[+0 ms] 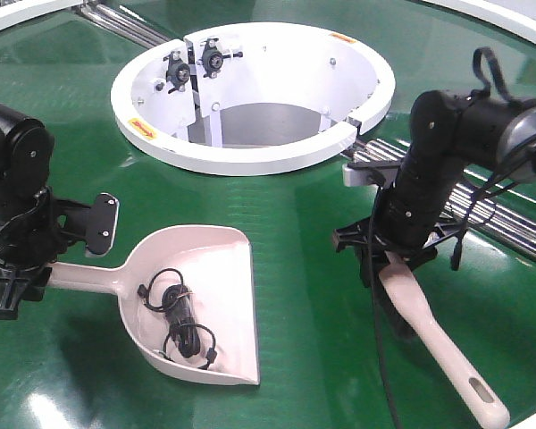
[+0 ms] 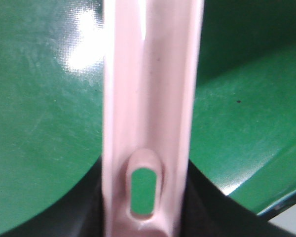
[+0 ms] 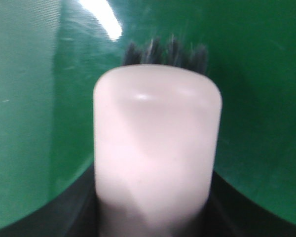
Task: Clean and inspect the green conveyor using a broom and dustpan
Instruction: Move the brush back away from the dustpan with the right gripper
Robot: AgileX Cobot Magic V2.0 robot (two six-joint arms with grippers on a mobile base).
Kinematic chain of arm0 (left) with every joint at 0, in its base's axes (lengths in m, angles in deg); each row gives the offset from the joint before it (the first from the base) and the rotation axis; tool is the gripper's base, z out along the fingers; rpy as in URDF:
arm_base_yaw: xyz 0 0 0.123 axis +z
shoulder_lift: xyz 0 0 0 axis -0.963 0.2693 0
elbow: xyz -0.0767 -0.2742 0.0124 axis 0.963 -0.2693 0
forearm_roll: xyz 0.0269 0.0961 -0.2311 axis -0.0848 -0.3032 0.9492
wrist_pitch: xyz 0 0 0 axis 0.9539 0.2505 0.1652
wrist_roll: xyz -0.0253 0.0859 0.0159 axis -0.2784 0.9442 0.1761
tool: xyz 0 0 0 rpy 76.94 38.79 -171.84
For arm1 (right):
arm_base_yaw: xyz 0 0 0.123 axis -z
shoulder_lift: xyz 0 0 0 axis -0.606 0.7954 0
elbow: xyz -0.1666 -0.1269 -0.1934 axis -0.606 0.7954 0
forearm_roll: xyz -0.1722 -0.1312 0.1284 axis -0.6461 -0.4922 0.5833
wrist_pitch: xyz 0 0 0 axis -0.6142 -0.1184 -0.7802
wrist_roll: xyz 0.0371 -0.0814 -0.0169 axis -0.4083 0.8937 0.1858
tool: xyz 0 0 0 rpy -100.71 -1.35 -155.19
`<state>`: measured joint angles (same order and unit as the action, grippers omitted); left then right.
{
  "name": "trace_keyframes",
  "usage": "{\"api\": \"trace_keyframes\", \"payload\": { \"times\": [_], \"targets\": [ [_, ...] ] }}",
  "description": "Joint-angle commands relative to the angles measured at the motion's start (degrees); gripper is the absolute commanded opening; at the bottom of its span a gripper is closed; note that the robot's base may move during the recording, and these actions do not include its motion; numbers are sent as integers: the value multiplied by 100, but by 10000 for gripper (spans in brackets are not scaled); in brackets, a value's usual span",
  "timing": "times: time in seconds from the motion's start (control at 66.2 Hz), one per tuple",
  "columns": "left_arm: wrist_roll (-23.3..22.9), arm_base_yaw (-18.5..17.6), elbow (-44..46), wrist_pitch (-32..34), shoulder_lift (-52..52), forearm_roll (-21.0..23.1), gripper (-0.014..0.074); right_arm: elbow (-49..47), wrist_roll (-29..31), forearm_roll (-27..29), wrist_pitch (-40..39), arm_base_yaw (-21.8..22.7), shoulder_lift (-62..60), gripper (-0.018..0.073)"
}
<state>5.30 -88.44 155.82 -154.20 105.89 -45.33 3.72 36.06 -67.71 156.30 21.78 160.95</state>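
The green conveyor (image 1: 295, 232) fills the front view, with its white central rim (image 1: 250, 156) at the top. The pale pink dustpan (image 1: 205, 286) lies flat on the belt with a tangle of black cord (image 1: 179, 317) inside it. My left gripper (image 1: 20, 273) is shut on the dustpan handle (image 2: 150, 98), close to its hang hole (image 2: 144, 191). My right gripper (image 1: 389, 255) is shut on the broom (image 1: 429, 331), whose slim handle points to the lower right. In the right wrist view the broom's paddle back (image 3: 158, 138) covers the jaws, and dark bristles (image 3: 167, 52) show beyond it.
Silver roller strips (image 1: 491, 210) run behind the right arm, and more (image 1: 116, 22) lie at the top left. The white rim surrounds a deep round opening (image 1: 259, 125) with black knobs on its inner wall. A white outer edge (image 1: 509, 13) curves at the top right.
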Motion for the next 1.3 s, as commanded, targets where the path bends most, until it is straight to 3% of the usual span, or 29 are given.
{"api": "trace_keyframes", "payload": {
  "times": [0.0,0.514,0.68,0.846,1.149,1.285],
  "targets": [
    [-20,-51,167,8,-211,67,-23,-110,77,-45,264,44,-107,-3],
    [-20,-51,167,8,-211,67,-23,-110,71,-59,-157,44,303,1],
    [-20,-51,167,8,-211,67,-23,-110,71,-53,-170,44,303,39],
    [-20,-51,167,8,-211,67,-23,-110,76,-48,-189,44,303,161],
    [-20,-51,167,8,-211,67,-23,-110,76,-48,-219,44,303,519],
    [-20,-51,167,8,-211,67,-23,-110,71,-48,-249,44,303,601]
  ]
}}
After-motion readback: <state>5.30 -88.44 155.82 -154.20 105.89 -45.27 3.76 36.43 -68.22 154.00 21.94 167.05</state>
